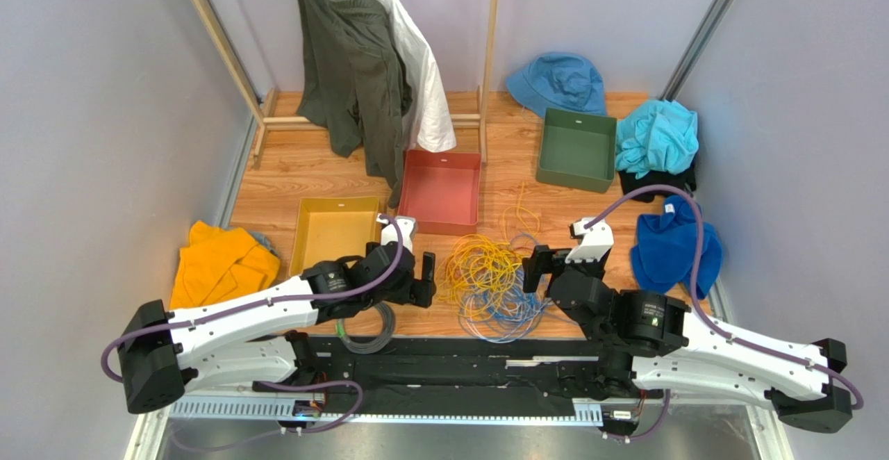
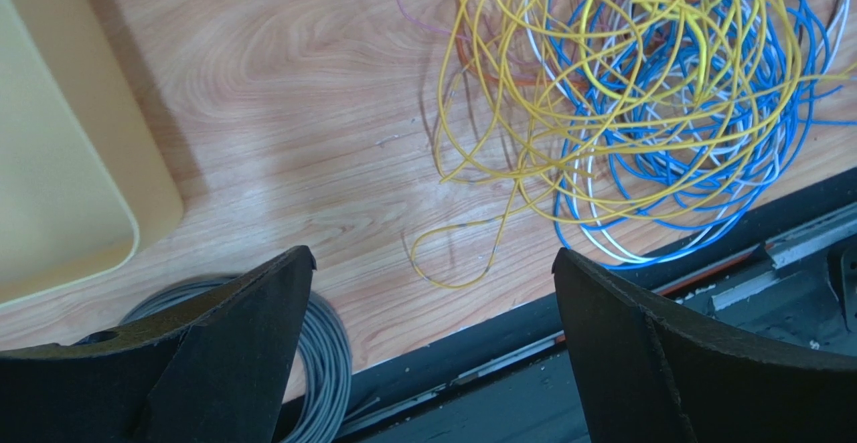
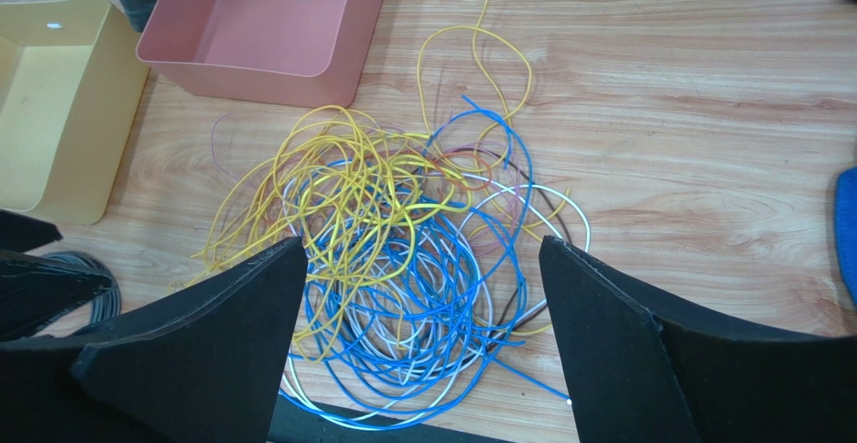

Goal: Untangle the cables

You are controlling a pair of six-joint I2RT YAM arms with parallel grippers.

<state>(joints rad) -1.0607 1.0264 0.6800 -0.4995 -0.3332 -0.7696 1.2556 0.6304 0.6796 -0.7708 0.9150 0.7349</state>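
The cables (image 1: 487,281) lie in one tangled heap of thin yellow, blue, white and dark wires on the wooden table, between the two grippers. In the left wrist view the cables (image 2: 644,102) fill the upper right, and a loose yellow loop trails toward the open left gripper (image 2: 433,292). That gripper (image 1: 421,278) hovers just left of the heap, nothing between its fingers. The right gripper (image 1: 534,270) stands open just right of the heap. From its wrist camera, the right gripper (image 3: 422,307) hangs wide over the blue coils of the cables (image 3: 402,252), apart from them.
A yellow tray (image 1: 334,229), a red tray (image 1: 441,191) and a green tray (image 1: 576,149) sit behind the heap. A neat grey coiled ring (image 2: 322,363) lies by the left gripper at the table's black front edge. Clothes lie at both sides; garments hang from a wooden rack.
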